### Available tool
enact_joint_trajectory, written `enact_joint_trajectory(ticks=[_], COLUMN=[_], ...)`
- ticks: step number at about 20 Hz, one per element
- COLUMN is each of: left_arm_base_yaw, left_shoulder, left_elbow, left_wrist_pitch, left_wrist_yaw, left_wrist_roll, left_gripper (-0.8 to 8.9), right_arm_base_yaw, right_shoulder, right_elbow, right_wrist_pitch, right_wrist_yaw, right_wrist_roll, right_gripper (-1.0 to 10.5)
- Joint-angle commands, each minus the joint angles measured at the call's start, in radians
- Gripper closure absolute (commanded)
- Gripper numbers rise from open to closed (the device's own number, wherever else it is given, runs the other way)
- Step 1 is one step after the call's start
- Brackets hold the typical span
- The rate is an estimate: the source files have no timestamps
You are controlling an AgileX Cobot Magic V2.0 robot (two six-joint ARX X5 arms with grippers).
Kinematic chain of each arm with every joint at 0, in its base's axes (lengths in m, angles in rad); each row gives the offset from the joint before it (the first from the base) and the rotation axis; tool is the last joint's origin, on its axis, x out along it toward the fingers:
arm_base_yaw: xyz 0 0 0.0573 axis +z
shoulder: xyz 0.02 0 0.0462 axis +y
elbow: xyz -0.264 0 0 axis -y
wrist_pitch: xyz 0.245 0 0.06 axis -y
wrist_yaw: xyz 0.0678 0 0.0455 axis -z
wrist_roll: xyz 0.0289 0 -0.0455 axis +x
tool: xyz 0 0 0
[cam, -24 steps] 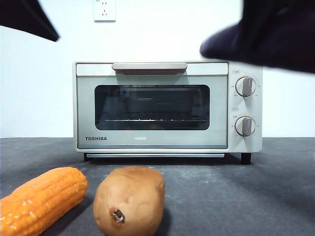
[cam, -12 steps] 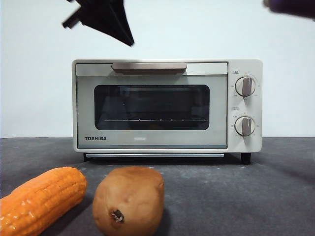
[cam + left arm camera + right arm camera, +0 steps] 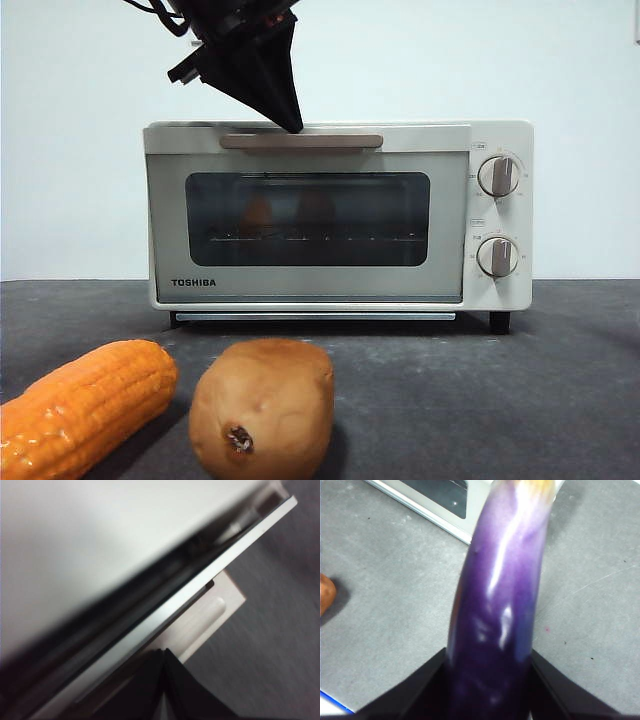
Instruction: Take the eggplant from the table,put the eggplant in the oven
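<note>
The left gripper is pressing its jaws together, tips touching, right at the handle of the oven; it is gripping nothing between them, only bearing on the bar from above. In the left wrist view the door's upper edge is standing slightly away from the oven's body, so the door is just beginning to open, with a dark gap showing behind it.

The right gripper is clamping the eggplant between its two jaws, lifted off the table. The eggplant's long axis is running straight out ahead of that gripper, its free tip pointing toward the oven's front, which is lying below and beyond the tip. This gripper is not appearing in the front view, so it is waiting high and clear of the door.

So the coming move is turning on the door: the opening is lying ahead of the eggplant's tip, but the glass is blocking it. The left gripper, the nearer one to the handle, is likely needing to draw the door down first.
</note>
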Motion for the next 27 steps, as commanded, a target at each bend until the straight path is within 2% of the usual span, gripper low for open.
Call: enact_joint_trajectory(ticks=[1,6,12,14,17,21,25,27], left_arm_base_yaw=[-0.028,-0.085,-0.117,-0.113,-0.081,0.0,0.121,0.188], left_shoulder=[0.031,0.031,-0.019,-0.068,-0.169,-0.36,-0.556,-0.637], left_elbow=[0.002,0.002,0.002,-0.004,-0.058,-0.245,-0.482,-0.575], left_wrist_pitch=[-0.111,-0.28,-0.348,-0.308,-0.23,-0.133,0.011,0.049], left_wrist_yaw=[-0.01,-0.007,-0.008,-0.013,-0.041,-0.061,-0.061,-0.061], left_wrist_roll=[0.013,0.026,0.039,0.025,-0.005,-0.056,-0.122,-0.135], left_gripper=[8.1,8.1,8.1,8.1,8.1,8.1,8.1,8.1], right_arm_base_yaw=[0.01,0.01,0.01,0.01,0.011,0.012,0.044,0.057], right_shoulder=[0.009,0.009,0.074,0.123,0.215,0.368,0.559,0.665], right_elbow=[0.014,0.014,0.014,0.014,0.014,0.014,0.019,0.051], right_wrist_pitch=[0.02,0.146,0.287,0.317,0.362,0.432,0.544,0.549], right_wrist_yaw=[0.005,-0.016,-0.182,-0.24,-0.277,-0.299,-0.299,-0.263], right_wrist_roll=[0.018,0.005,-0.067,-0.098,-0.155,-0.258,-0.361,-0.406], right_gripper=[8.5,8.5,8.5,8.5,8.5,8.5,8.5,8.5])
